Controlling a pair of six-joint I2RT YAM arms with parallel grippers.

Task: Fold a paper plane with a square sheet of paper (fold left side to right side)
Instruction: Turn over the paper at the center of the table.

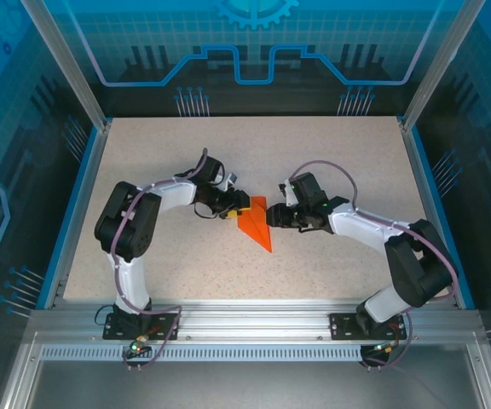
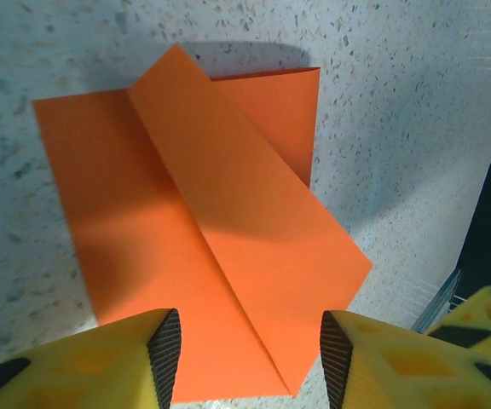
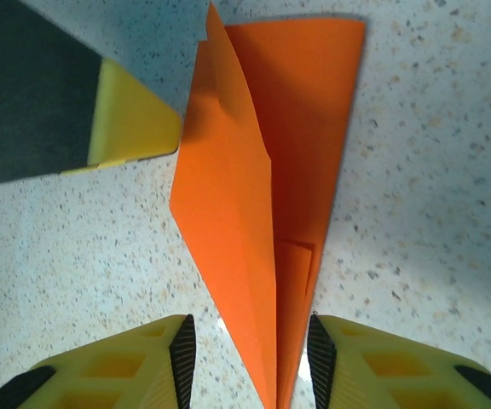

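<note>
1. Paper plane (image 1: 256, 223), orange and folded to a narrow dart, lies flat near the middle of the tabletop (image 1: 186, 153), with its point toward the near edge
2. Left gripper (image 2: 250, 342) sits at the plane's left side, jaws parted, straddling the paper's edge without clamping it
3. Right gripper (image 3: 250, 349) sits at the plane's right side, jaws parted, with the dart's narrow end showing between its fingers

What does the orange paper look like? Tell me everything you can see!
The paper plane is thin, bright orange, plain paper folded into a long pointed dart. Flaps overlap along a sharp centre crease, and one flap lifts slightly. It lies on the speckled table, between the two arms. The left gripper and right gripper each sit open at one side of the plane, not pinching it.
</note>
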